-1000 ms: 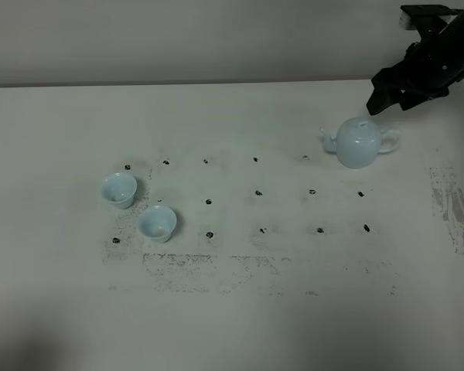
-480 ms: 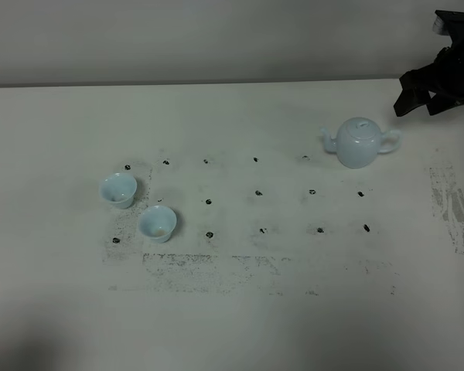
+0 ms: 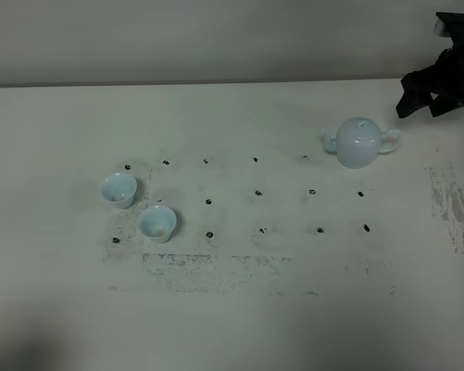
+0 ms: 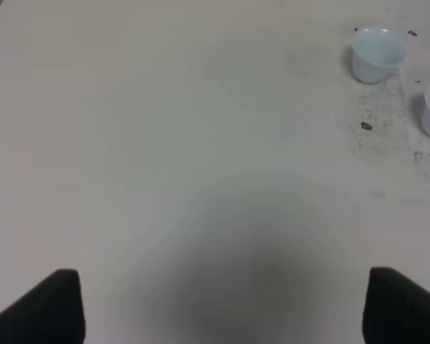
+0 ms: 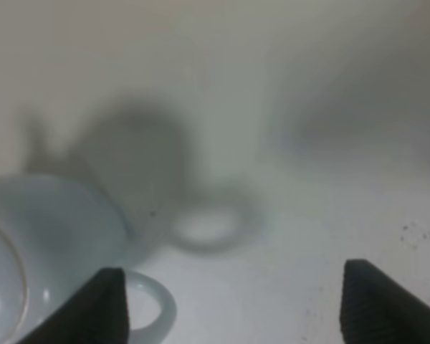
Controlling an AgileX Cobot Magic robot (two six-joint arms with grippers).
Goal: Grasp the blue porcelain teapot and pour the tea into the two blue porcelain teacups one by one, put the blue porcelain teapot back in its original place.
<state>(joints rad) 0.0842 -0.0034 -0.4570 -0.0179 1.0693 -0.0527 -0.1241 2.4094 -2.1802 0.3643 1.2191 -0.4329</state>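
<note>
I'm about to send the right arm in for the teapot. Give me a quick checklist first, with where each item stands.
1. The teapot stands upright with its lid on: ok.
2. The right gripper is open: ok.
3. The right gripper is around the handle: not ok. It hangs apart from the teapot, on the handle side.
4. Both cups are upright and not touching each other: ok.
5. The cups are empty: cannot tell.
6. The left gripper is open and away from the cups: ok.
</note>
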